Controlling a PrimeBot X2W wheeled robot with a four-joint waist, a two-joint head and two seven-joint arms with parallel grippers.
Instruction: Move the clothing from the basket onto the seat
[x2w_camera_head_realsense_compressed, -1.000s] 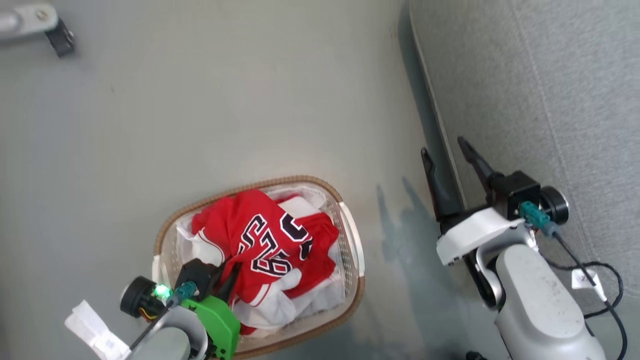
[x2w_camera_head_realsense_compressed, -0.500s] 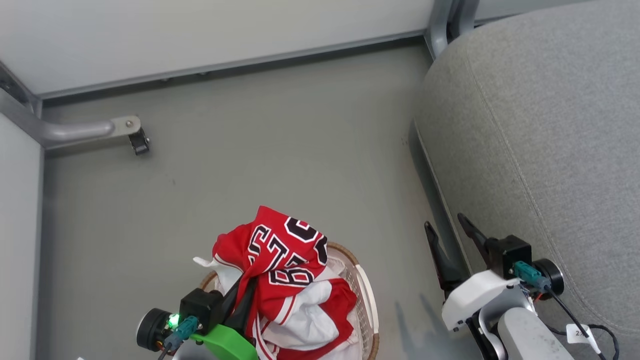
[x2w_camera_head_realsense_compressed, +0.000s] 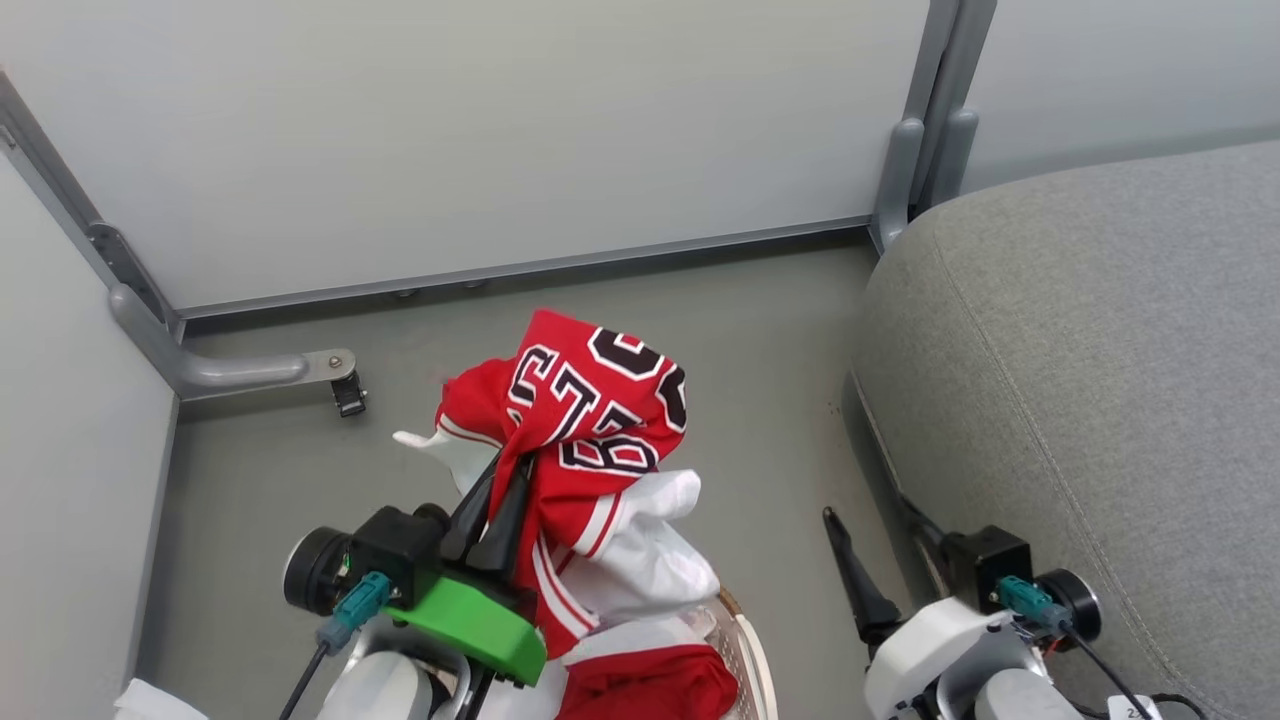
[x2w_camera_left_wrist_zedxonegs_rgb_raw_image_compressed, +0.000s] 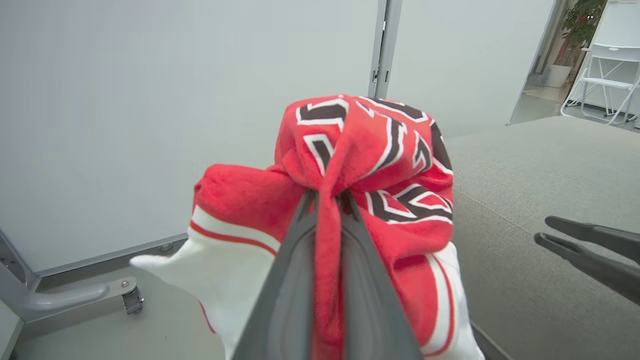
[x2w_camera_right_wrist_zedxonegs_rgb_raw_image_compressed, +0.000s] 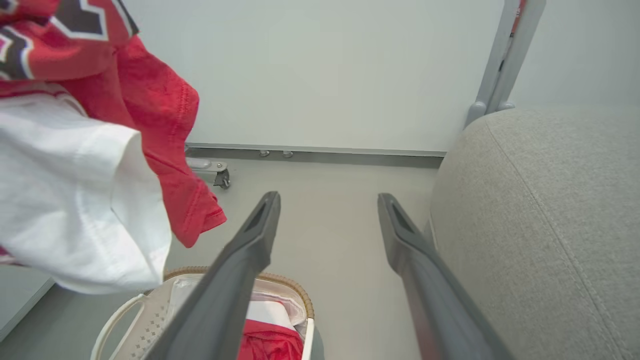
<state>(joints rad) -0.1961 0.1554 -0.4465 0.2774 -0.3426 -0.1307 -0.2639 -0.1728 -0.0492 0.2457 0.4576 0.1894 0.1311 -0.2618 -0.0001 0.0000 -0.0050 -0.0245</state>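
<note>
A red jersey (x2w_camera_head_realsense_compressed: 590, 410) with white trim and black-and-white numerals hangs bunched in the air, my left gripper (x2w_camera_head_realsense_compressed: 508, 470) shut on a fold of it. The left wrist view shows the jersey (x2w_camera_left_wrist_zedxonegs_rgb_raw_image_compressed: 360, 150) pinched between the two fingers of the left gripper (x2w_camera_left_wrist_zedxonegs_rgb_raw_image_compressed: 327, 200). Below it, the basket (x2w_camera_head_realsense_compressed: 745, 650) peeks in at the bottom edge with another red garment (x2w_camera_head_realsense_compressed: 650, 690) inside. My right gripper (x2w_camera_head_realsense_compressed: 868, 510) stands open and holds nothing beside the grey seat (x2w_camera_head_realsense_compressed: 1080, 380). Its wrist view has the right gripper (x2w_camera_right_wrist_zedxonegs_rgb_raw_image_compressed: 327, 200) to the right of the basket (x2w_camera_right_wrist_zedxonegs_rgb_raw_image_compressed: 295, 292), the lifted jersey (x2w_camera_right_wrist_zedxonegs_rgb_raw_image_compressed: 150, 125) at upper left.
Pale wall panels close off the back and left. A grey metal foot with a caster (x2w_camera_head_realsense_compressed: 345, 390) sits on the floor by the left wall, and a grey post (x2w_camera_head_realsense_compressed: 925, 130) rises at the seat's far corner. A white folding chair (x2w_camera_left_wrist_zedxonegs_rgb_raw_image_compressed: 605, 65) stands far beyond the seat.
My left gripper has lifted the jersey up out of the basket. The head camera has tilted up, so the basket slid to the bottom edge and the wall came into view.
</note>
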